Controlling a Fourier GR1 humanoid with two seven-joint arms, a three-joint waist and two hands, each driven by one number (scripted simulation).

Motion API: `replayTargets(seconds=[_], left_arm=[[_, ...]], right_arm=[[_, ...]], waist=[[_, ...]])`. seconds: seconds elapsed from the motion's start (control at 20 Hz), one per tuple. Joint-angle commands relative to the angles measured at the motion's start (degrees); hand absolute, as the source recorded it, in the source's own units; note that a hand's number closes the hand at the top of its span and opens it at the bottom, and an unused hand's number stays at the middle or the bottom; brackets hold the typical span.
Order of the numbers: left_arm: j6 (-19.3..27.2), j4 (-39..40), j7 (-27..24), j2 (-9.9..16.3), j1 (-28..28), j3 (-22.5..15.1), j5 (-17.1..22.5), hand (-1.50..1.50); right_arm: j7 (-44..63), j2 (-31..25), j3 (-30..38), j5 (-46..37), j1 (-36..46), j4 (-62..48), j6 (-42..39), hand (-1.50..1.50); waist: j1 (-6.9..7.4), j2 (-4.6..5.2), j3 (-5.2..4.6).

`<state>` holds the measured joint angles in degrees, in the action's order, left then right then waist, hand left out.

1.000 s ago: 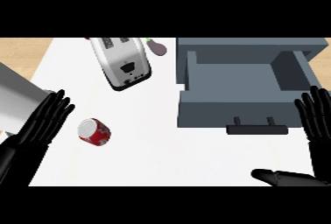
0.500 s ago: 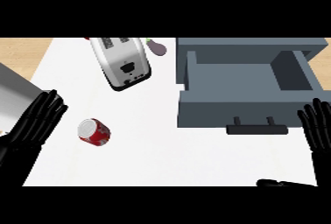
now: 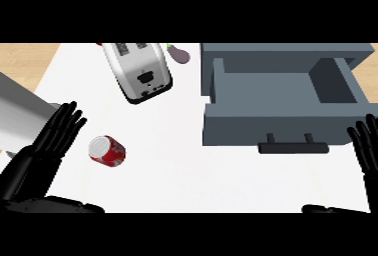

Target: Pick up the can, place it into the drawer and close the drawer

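the can stands upright on the white counter, silver top up, well left of the open grey drawer. our left hand sits just beside it on the left, fingers straight and pointing up the counter, holding nothing; we cannot tell whether the fingertips touch the can or stop just short. our right hand shows at the right edge, beside the drawer's front corner, fingers straight as well and empty.

we judge the pickup as not yet begun, so the risks lie ahead. a standing can may tip: if our left hand nudges it before the fingers curl round, it could topple or slide across the counter, away from the hand. a grasp from the side may also catch only the rounded wall and let it slip.

the carry is long, since the drawer is well apart from the can. the toaster stands up-counter from the can, and a dark aubergine sits near the drawer's back corner; a wide swing could clip either. the drawer's front wall and handle face us, so a low carry could knock the can against that wall rather than clear it.
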<state>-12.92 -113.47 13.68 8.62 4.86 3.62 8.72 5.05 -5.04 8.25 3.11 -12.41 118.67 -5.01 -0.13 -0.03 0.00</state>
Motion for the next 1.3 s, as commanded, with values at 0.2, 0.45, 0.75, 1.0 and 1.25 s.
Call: replayTargets(seconds=[0.2, 0.45, 0.75, 1.0, 1.25], left_arm=[[-0.16, 8.86, -6.26, -2.40, -2.33, -0.64, -4.64, -1.50], [0.00, 17.89, -13.21, -3.60, -3.45, -0.05, -7.66, -1.50], [-0.09, 25.19, -15.84, -1.82, -7.44, 3.65, -7.55, -1.50], [-2.00, 31.16, -22.92, -0.70, -5.70, 4.85, -8.61, -1.50], [-4.64, 39.34, -27.16, 3.29, -9.14, 9.46, -6.87, -1.50]], right_arm=[[2.48, 0.69, 1.06, 0.53, -1.82, 4.47, -1.29, -1.50], [-6.47, 2.45, 0.16, -2.92, -1.06, -4.95, -2.18, -1.50], [-3.02, 0.24, 4.50, 1.30, -1.45, -2.10, -4.75, -1.50], [-3.37, 3.00, 1.91, -1.83, -0.94, -2.29, -3.35, -1.50], [-2.27, 2.40, 2.25, -1.53, -2.02, -0.32, -5.12, -1.50]], waist=[[-0.06, -0.01, -0.01], [-0.09, 0.07, -0.01], [-0.20, 0.04, 0.00], [-0.08, 0.05, -0.01], [-0.23, 0.09, -0.03]])
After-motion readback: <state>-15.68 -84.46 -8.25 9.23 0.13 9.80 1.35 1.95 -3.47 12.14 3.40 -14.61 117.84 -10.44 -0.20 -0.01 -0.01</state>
